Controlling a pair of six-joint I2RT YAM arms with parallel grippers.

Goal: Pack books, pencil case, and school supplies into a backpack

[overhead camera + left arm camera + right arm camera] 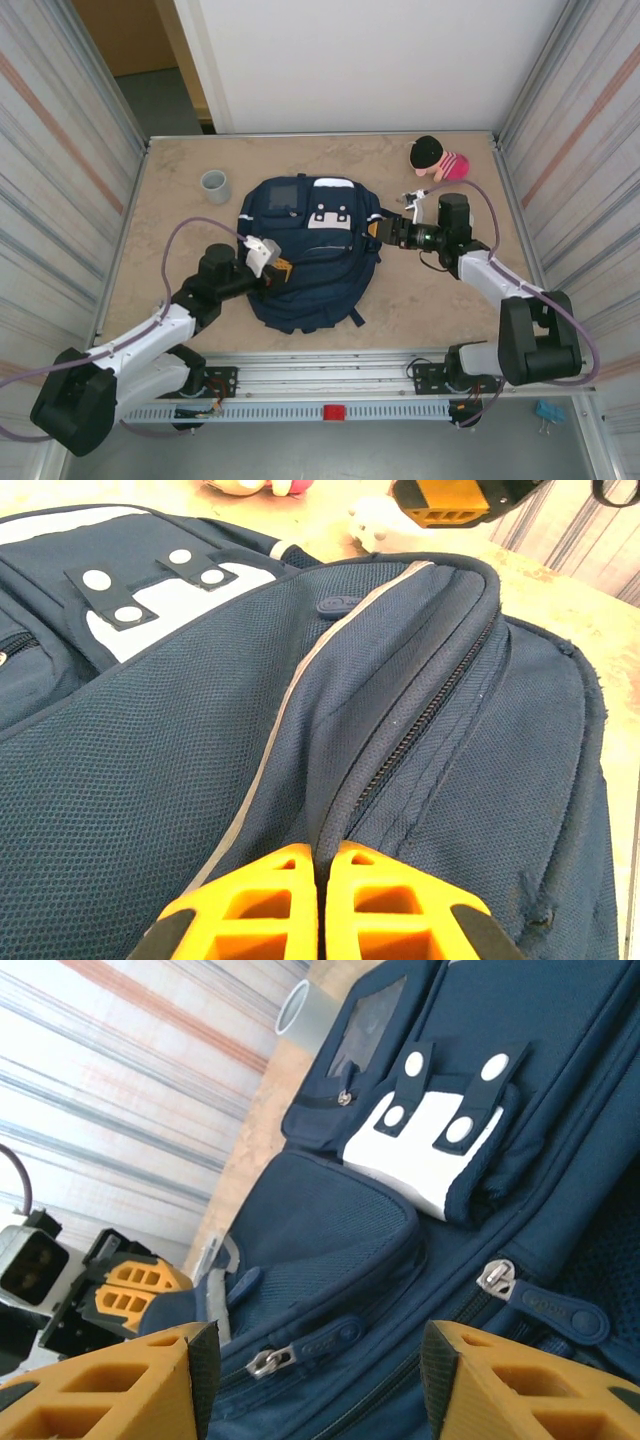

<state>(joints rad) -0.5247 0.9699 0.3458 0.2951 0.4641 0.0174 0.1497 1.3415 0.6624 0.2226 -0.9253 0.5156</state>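
On the left edge of the backpack (305, 285), the left pincer (320, 852) is pressed together at the zipper seam (420, 720); fabric possibly nipped, hard to tell. At the right edge, the right pincer (320, 1348) is held apart, facing the zip pulls (497, 1278). Backpack is laid flat mid-way on the worktop (430, 300), front pocket up.

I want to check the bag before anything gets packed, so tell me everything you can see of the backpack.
The backpack is navy woven fabric with thin pale stripes, a grey square patch, a white tab crossed by snap-studded straps, and zips with metal pulls. It lies flat, front up, on the table. The left gripper, shut, meets its zip ridge; the right gripper stands open at its side.
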